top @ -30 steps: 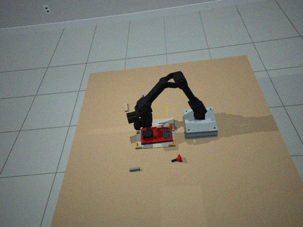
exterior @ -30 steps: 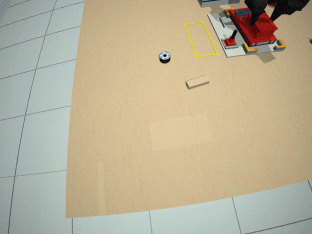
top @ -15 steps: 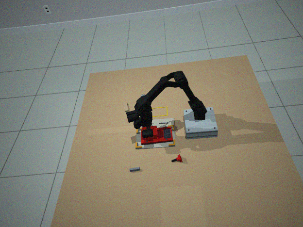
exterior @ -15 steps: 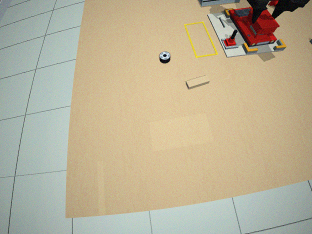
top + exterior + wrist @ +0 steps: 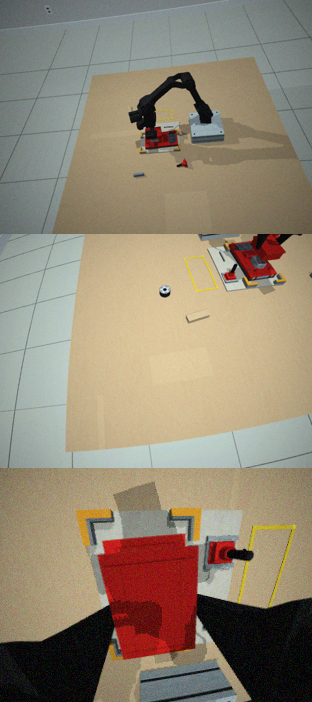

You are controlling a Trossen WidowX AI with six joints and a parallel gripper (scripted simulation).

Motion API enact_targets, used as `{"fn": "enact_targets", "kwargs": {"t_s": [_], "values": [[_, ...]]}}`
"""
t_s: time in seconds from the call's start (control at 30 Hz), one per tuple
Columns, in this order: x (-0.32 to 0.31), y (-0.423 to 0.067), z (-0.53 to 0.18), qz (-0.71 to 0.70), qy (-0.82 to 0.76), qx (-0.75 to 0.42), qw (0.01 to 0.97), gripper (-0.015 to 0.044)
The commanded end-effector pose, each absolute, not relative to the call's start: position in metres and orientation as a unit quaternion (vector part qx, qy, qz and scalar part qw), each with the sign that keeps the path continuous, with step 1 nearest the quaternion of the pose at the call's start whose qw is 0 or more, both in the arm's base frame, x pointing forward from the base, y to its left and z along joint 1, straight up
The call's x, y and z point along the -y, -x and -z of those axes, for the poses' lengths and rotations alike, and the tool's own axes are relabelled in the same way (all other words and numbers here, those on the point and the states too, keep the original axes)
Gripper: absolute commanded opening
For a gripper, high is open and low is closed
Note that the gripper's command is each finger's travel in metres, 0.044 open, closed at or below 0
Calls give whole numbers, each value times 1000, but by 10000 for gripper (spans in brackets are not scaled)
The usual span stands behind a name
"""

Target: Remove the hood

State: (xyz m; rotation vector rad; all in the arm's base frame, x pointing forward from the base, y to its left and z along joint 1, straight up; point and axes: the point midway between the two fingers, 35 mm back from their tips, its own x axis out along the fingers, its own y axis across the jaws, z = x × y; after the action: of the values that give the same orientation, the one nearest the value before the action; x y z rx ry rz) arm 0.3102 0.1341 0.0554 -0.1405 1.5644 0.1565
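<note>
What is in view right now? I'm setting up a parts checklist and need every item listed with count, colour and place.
toy car: 1, red, on the fixture plate
hood: 1, red, gripped above the car
fixture plate: 1, pale grey with orange corners, beside the marked area
marked area: 1, yellow outline, on the table
lever: 1, black on a red base, on the plate edge
wheel: 1, black and silver, left of the outline
wooden block: 1, tan, below the outline
grey bar: 1, on the table
red cone part: 1, near the car
arm base: 1, grey
tool: 1, black, shut on the hood
</note>
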Motion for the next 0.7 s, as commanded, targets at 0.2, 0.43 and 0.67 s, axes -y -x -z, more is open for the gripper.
{"fn": "enact_targets", "kwargs": {"t_s": [0.2, 0.43, 0.67], "values": [[-130, -313, -68, -71, 63, -700, 708, 0], [-107, -320, -70, -70, 65, -698, 709, 0], [-83, -326, -70, -70, 65, -698, 710, 0]]}}
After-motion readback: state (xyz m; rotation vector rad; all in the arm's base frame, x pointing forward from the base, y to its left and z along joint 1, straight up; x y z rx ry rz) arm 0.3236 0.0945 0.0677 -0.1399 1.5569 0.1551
